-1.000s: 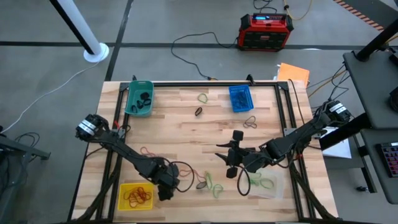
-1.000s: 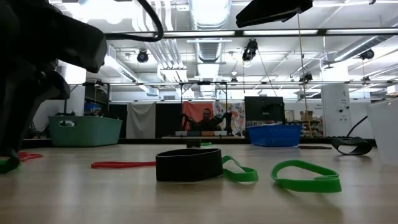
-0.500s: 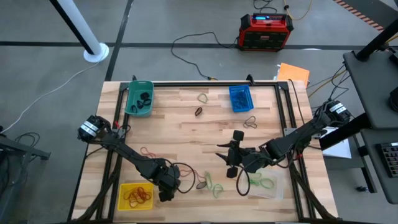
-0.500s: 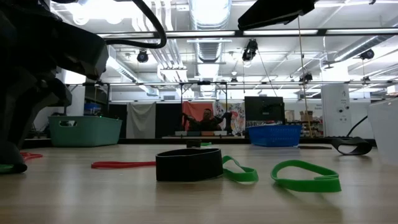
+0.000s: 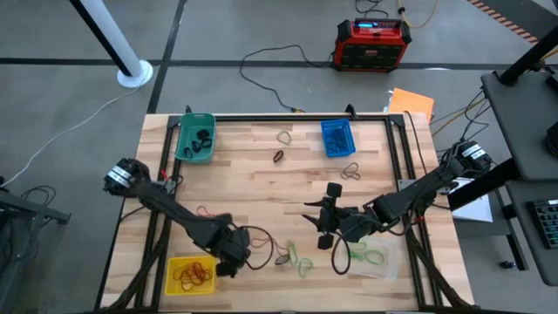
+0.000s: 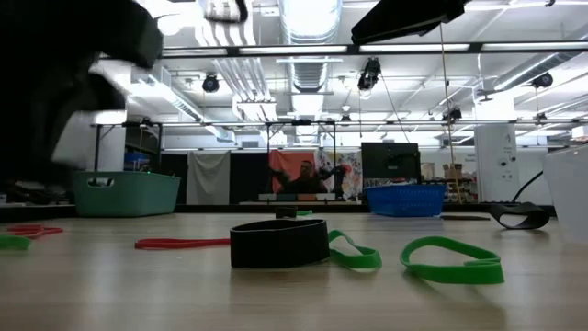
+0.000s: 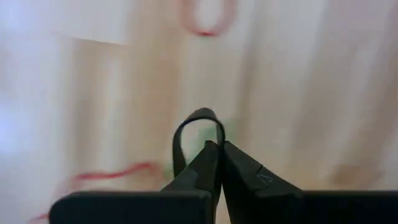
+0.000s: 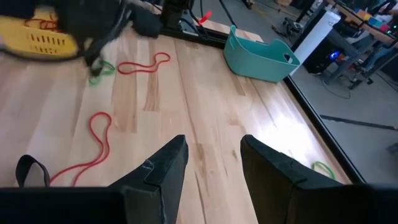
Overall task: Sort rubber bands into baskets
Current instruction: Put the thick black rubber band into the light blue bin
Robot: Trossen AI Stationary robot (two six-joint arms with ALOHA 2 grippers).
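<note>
Since a second ago our left gripper [image 7: 219, 163] has closed its jaws fully and lifted off the wood — in the low view its dark bulk no longer reaches down to the board. From the left wrist view we see the fingertips pressed together with a thin black rubber band [image 7: 198, 124] pinched between them, its loop standing up just past the tips. What the coming move turns on, we judge, is where a basket lies from those shut jaws: in the high view the yellow basket [image 5: 191, 274] sits just beside the left gripper [image 5: 228, 258], on its outer side toward the table's near edge, while the teal basket [image 5: 195, 137], which already holds dark bands, lies well apart across the board behind the arm. We can say from here that the black band belongs in the teal basket. Our right gripper [image 8: 211, 165] waits near the middle of the table with its jaws standing apart and nothing between them; the left arm is plainly the nearer to both baskets. Only the wrist view shows the held band; the high and right wrist views both show the baskets' bearing — the low view adds loose green bands [image 6: 452, 257] and a red band [image 6: 182, 243] lying flat ahead.
</note>
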